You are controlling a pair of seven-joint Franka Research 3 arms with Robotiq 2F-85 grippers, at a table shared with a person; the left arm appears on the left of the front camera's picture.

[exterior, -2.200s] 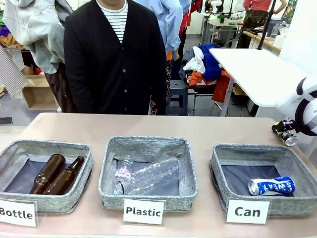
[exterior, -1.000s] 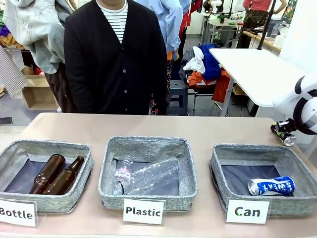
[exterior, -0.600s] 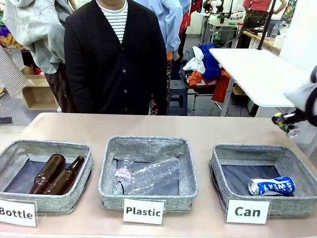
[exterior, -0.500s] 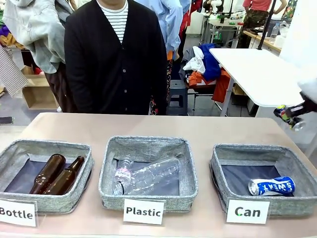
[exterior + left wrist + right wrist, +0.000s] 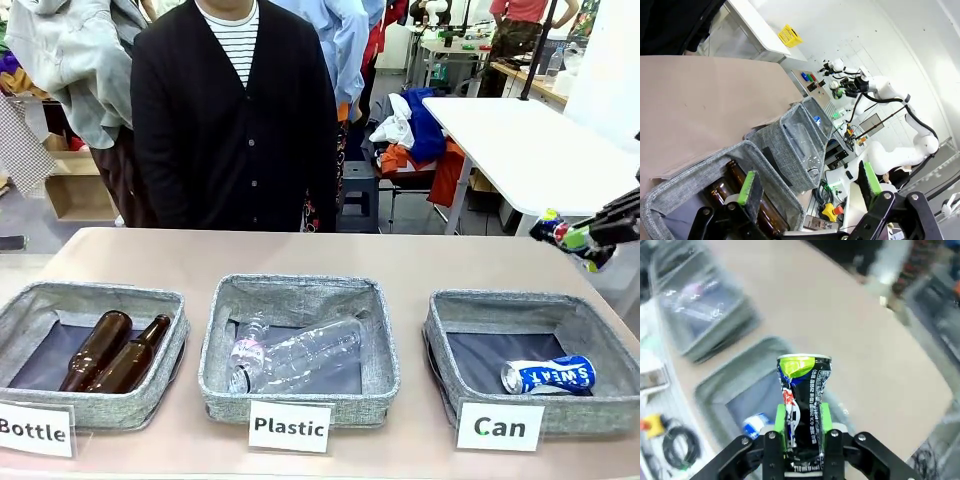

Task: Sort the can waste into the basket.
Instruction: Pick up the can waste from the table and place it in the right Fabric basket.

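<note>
The grey basket (image 5: 500, 302) behind the "Can" card stands at the front right, with a blue and white "SWEAT" can (image 5: 548, 375) lying in it. My right gripper (image 5: 588, 240) hangs in the air above the basket's far right corner, shut on a dented black can (image 5: 558, 233). In the right wrist view the black can (image 5: 802, 400) stands upright between the green pads of the right gripper (image 5: 802, 422), over the blurred basket (image 5: 707, 392) and the blue can (image 5: 756, 424). My left gripper (image 5: 809, 182) is open and holds nothing, to the left of the brown bottles (image 5: 735, 182).
A "Plastic" basket (image 5: 300, 290) with clear bottles sits in the middle and a "Bottle" basket (image 5: 95, 295) with brown glass bottles at the left. A person in a black cardigan (image 5: 235, 120) stands at the far side of the table.
My right gripper has lifted the black can off the table at the right edge and swung it upward and slightly left. The baskets and the person have stayed put.
</note>
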